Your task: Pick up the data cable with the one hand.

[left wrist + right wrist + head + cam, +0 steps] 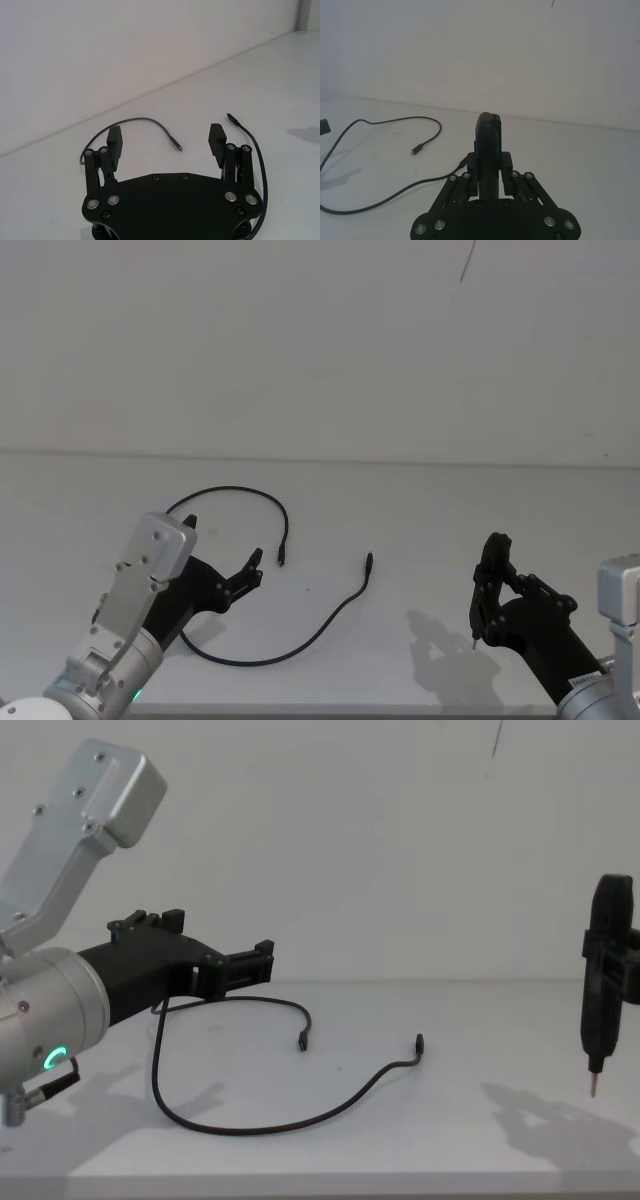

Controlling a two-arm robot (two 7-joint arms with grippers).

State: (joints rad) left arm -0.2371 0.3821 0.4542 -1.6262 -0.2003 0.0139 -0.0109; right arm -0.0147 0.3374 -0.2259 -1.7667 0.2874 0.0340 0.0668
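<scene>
**Left hand poised over the cable loop**

The left hand hovered at the left of the white surface, its two fingers spread wide and holding nothing. It hung above the left bend of the data cable, which lay flat on the surface just beneath it.

The cord was very thin, so the grasp probably called for the fingers to go down until they nearly touched the surface. They should straddle one strand crosswise and close fully. A run near the bend looked the easiest target, and a grip on a loose end would likely let the cord slip or swing.

The cable formed an open loop, bent at the left, and its spread ran mainly left to right. Both plugs lay near the middle, a little apart, the left one pointing toward the robot and the right one toward the far wall.

At the right, the right hand was parked above the surface, closed on a pen-like tool with its tip pointing down
</scene>
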